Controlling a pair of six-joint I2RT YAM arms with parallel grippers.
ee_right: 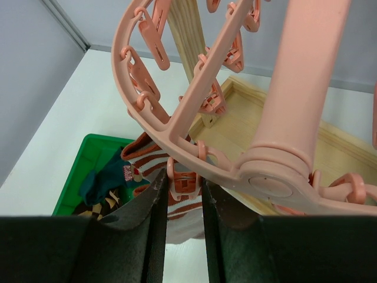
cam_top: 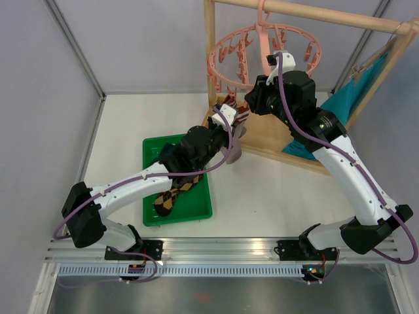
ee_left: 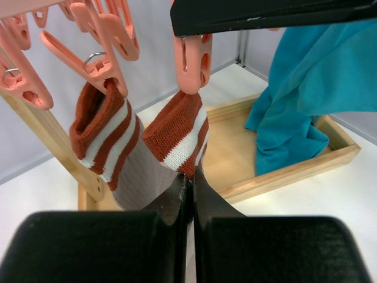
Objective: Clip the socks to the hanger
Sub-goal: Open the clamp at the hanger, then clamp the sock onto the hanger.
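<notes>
Left gripper (ee_left: 189, 184) pinches cuff edge of striped sock (ee_left: 179, 132) beneath hanger peg (ee_left: 191, 65).

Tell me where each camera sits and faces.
Top external: above, behind the bases, looking down at the table; both arms show.
Left wrist: on the left arm, facing forward past the left claw gripping the striped sock.
Right wrist: on the right arm, looking down through the hanger; right claw squeezes a peg.
Shared: both wrist views show the striped sock.
</notes>
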